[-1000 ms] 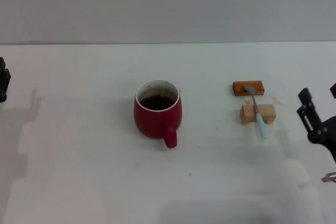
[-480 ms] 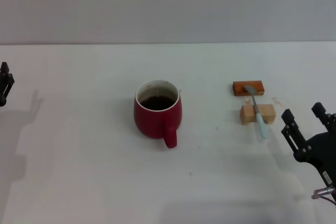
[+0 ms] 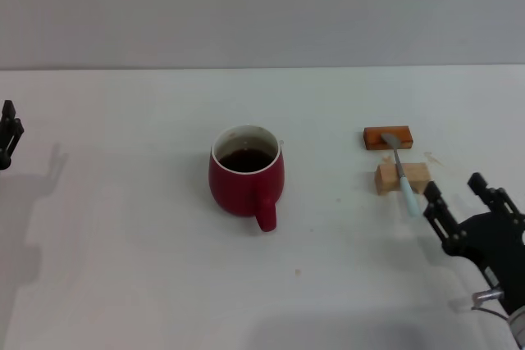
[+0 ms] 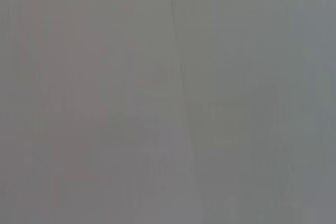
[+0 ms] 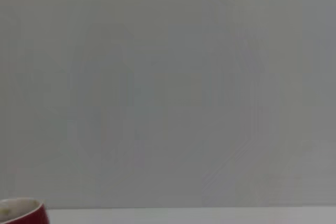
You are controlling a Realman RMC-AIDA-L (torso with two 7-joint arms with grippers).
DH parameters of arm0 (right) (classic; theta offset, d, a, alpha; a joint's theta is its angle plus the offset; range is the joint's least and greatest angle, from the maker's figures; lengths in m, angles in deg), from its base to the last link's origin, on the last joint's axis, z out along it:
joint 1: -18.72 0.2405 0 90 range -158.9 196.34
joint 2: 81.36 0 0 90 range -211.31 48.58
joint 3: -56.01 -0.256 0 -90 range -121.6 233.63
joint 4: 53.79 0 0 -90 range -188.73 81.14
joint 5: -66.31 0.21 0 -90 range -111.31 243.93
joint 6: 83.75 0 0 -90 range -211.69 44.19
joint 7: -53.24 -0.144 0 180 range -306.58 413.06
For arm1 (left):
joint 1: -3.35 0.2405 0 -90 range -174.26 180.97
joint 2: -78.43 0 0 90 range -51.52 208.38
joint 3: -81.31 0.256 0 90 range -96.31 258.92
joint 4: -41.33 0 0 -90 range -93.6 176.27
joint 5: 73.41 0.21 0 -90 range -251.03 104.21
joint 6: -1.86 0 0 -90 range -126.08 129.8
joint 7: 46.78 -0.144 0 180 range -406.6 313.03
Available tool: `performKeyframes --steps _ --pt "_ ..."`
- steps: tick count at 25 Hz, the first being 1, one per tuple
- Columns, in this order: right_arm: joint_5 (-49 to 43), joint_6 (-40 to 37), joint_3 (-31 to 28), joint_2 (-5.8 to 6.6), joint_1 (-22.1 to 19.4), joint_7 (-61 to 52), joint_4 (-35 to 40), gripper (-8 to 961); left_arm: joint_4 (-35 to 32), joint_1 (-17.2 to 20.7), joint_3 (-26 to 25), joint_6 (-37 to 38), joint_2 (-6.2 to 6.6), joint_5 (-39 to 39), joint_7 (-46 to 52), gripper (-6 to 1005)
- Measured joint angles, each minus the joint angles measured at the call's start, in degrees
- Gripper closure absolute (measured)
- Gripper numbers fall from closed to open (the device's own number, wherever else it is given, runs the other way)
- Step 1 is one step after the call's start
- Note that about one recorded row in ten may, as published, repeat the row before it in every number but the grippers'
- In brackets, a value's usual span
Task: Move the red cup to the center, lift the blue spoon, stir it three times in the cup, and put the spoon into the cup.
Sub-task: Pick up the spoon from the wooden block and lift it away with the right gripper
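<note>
Reaching for: the blue spoon (image 3: 402, 176) is, as we judge it, the step in hand; the red cup (image 3: 246, 171) already stands near the middle of the frame.
Spoon: we see it right of centre, grey bowl resting on the orange-brown block (image 3: 387, 138), pale blue handle crossing the tan block (image 3: 402, 178) and jutting past it toward the lower right.
Cup: upright on the table (image 3: 131, 268), handle toward the bottom edge, dark liquid inside, well apart from the spoon; its rim also shows at the lower left corner of the right wrist view (image 5: 21, 211).
Right gripper (image 3: 466, 194): lower right of the frame, near the handle tip but not touching it, fingers spread wide.
Left gripper (image 3: 6, 133): far left edge, mid height, parked; we cannot tell whether it is open.
Doing it well: we would line the open fingers across the free end of the handle, where the blocks hold it clear of the table, close gently on the slim shaft, and lift straight up so neither block is dragged.
Risk: we judge a skewed approach could roll the spoon off its supports.
Change: against the earlier head views, the right gripper has come leftward and lower in the frame, nearing the handle; cup, spoon and blocks sit unchanged; the left gripper has barely shifted.
</note>
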Motion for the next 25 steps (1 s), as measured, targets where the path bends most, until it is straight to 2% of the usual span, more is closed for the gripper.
performKeyframes --steps 8,17,25 --pt "0.0 0.2 3.1 0.03 -0.4 0.0 -0.7 287 0.1 0.1 0.6 0.2 -0.04 0.1 0.5 154" --pt "0.7 2.0 3.1 -0.02 -0.2 0.0 -1.0 286 0.2 0.1 1.0 0.3 -0.04 0.2 0.5 154" --pt "2.3 5.3 3.0 -0.06 1.8 0.0 -1.5 286 0.1 0.1 1.6 0.9 0.04 0.3 0.5 154"
